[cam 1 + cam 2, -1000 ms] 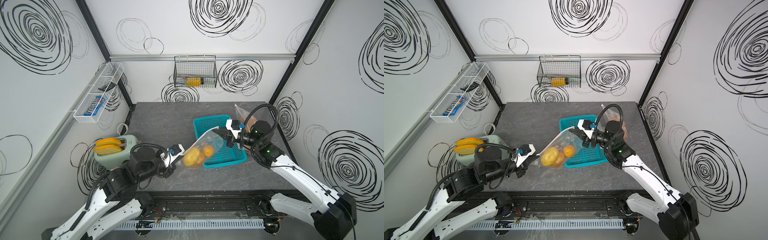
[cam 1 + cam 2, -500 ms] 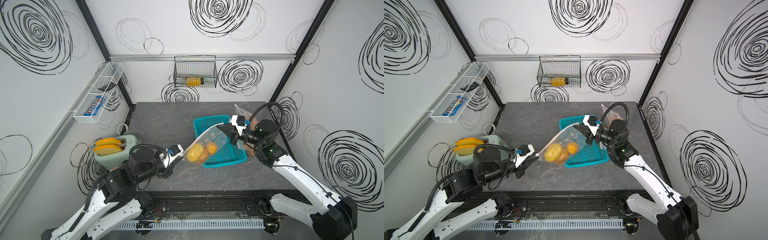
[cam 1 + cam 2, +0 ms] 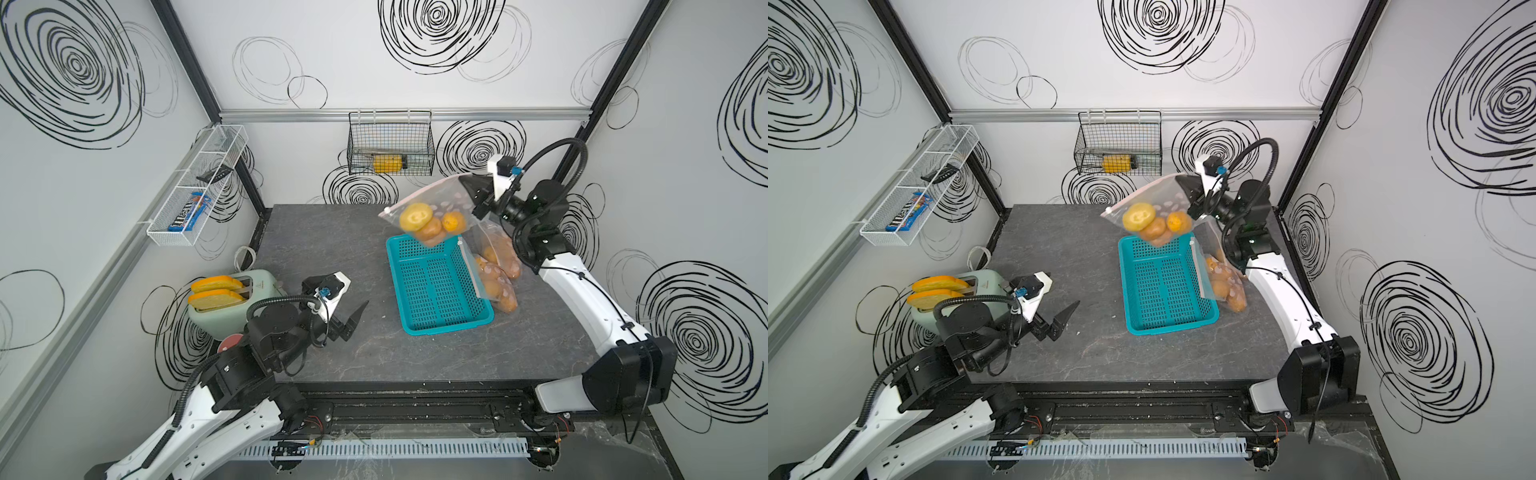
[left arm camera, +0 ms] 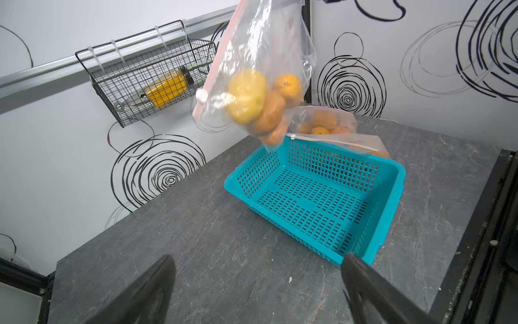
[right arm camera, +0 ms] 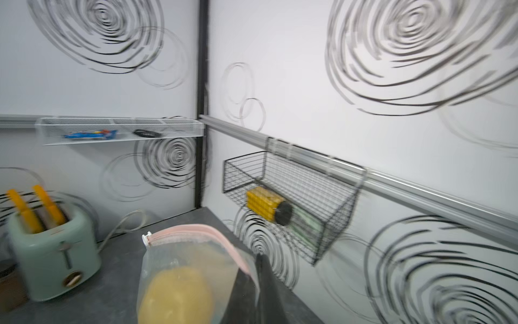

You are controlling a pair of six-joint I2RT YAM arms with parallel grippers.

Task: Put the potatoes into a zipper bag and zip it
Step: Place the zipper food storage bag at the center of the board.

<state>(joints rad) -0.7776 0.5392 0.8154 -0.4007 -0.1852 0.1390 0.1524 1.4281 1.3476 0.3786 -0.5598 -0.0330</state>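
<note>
Grey stone tabletop fills both top views, bearing a teal basket with two other filled bags just beside it. Above the basket's far end hangs the zipper bag, the potatoes inside — the right gripper pinches its corner. The left gripper gapes empty near a toaster. From the left wrist, the bag dangles before a wire wall basket. From the right wrist — blurred — closed jaws clamp the pink zip strip.
</note>
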